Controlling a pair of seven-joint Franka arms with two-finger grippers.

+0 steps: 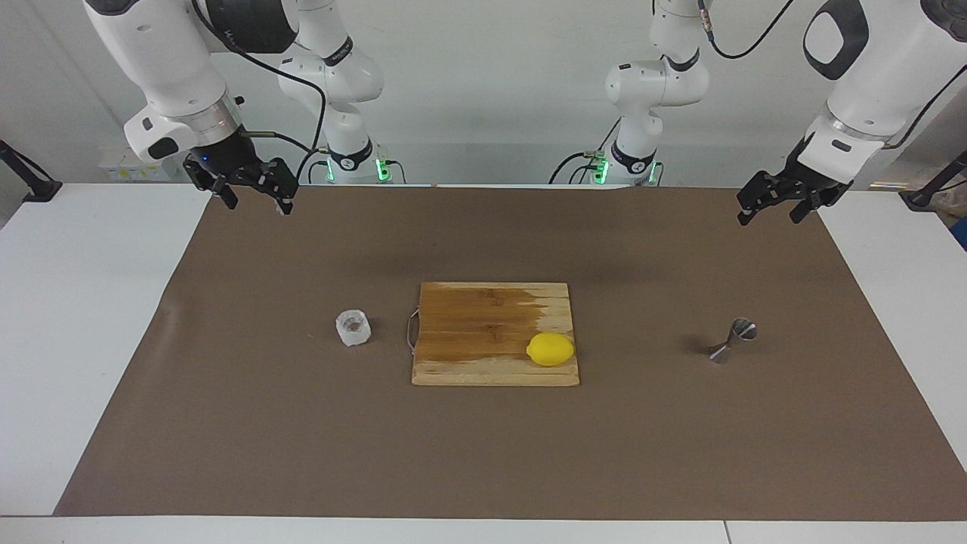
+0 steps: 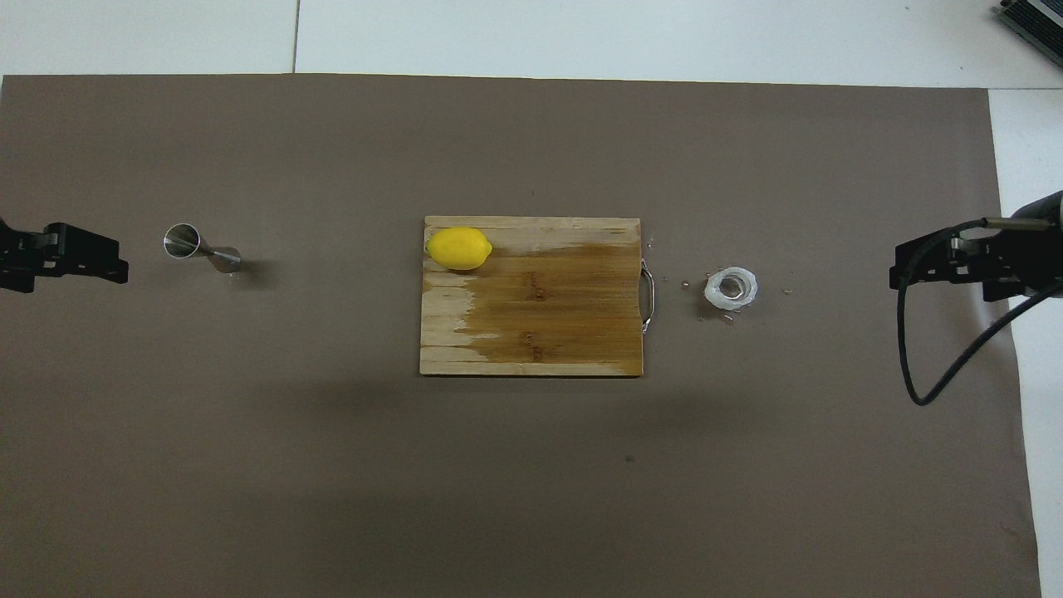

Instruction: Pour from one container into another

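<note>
The translucent whitish ridged cup [image 1: 353,327] stands on the brown mat beside the cutting board's handle, toward the right arm's end; it also shows in the overhead view [image 2: 731,288], with brownish bits inside. The steel hourglass jigger [image 1: 733,341] stands upright on the mat toward the left arm's end, and shows in the overhead view [image 2: 199,247] too. My right gripper [image 1: 257,202] [image 2: 901,270] hangs open and empty in the air over the mat's edge at its own end. My left gripper [image 1: 770,215] [image 2: 108,259] hangs open and empty over the mat's edge at its end. Neither touches anything.
A wooden cutting board [image 1: 483,317] [image 2: 540,299] with a wet dark patch lies mid-table between cup and jigger. A yellow lemon [image 1: 550,349] [image 2: 458,248] sits on its corner toward the jigger. A few droplets lie around the cup. A black cable [image 2: 913,365] hangs from the right arm.
</note>
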